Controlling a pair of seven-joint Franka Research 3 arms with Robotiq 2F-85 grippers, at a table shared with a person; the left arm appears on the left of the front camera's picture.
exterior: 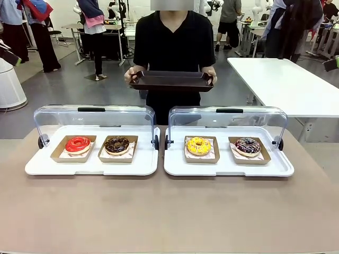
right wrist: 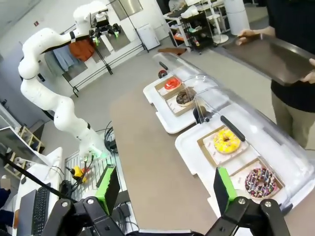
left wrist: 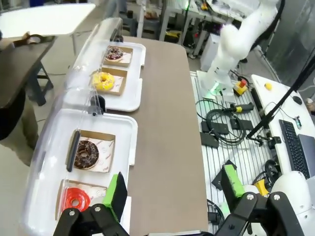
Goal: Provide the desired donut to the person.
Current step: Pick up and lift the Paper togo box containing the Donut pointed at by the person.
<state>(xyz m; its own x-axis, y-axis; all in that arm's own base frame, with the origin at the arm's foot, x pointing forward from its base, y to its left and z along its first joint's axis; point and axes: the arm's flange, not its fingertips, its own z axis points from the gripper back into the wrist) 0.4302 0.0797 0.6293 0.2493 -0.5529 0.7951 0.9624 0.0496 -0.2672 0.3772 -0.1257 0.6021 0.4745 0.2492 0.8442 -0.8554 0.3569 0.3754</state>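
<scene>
At the far side of the table the person (exterior: 174, 42) in a black T-shirt holds a dark brown tray (exterior: 172, 81) in both hands. Four donuts lie in paper boats: red (exterior: 78, 144), chocolate (exterior: 117, 145), yellow (exterior: 198, 145) and dark sprinkled (exterior: 247, 146). My left gripper (left wrist: 174, 189) hangs open and bare above the table's near edge, with the red donut (left wrist: 76, 199) and the chocolate donut (left wrist: 86, 154) beyond it. My right gripper (right wrist: 165, 189) is open too, high over the near side, the yellow donut (right wrist: 226, 140) and sprinkled donut (right wrist: 259, 180) beyond it.
The donuts sit in two white serving trays (exterior: 92, 166) (exterior: 228, 168), each with a clear lid (exterior: 95, 114) swung up at the back. A bare strip of brown tabletop (exterior: 169, 211) runs along the front. A white table (exterior: 286, 79) stands behind on the right.
</scene>
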